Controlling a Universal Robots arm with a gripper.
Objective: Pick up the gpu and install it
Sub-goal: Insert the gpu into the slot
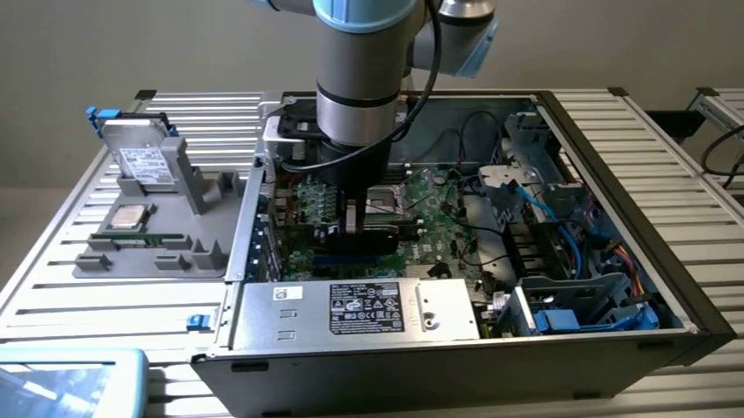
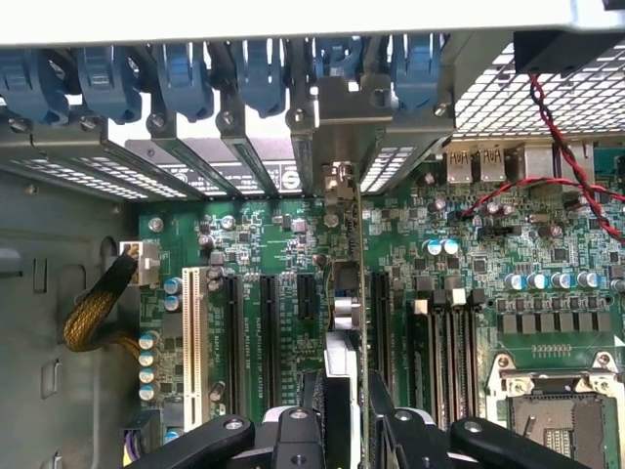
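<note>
Ok so the arm reaches down into the open PC case (image 1: 651,228), roughly mid-case, w/ the gripper (image 1: 355,231) clamped on the gpu (image 1: 393,235).

Wrist view: gripper (image 2: 344,396) has its fingers (image 2: 305,410) pinched narrow on both faces of the gpu (image 2: 342,298). Card is edge-on and upright over the mobo (image 2: 459,293) on the case floor, in line w/ the black expansion slots (image 2: 266,332). Its metal bracket (image 2: 337,107) sits at the case's rear wall among the slot covers, right under the row of blue clips (image 2: 186,73). Can't tell if the card edge is actually down in a slot, the fingers block that bit.

White PCI slot (image 2: 191,337) is a few slots over, CPU socket (image 2: 557,415) on the card's other side. PSU (image 1: 366,306) w/ its label runs along the case's near edge in the exterior view. Outside the case, on the exterior view's left, a grey tray (image 1: 221,222) w/ a hard drive (image 1: 145,161) standing in it.
</note>
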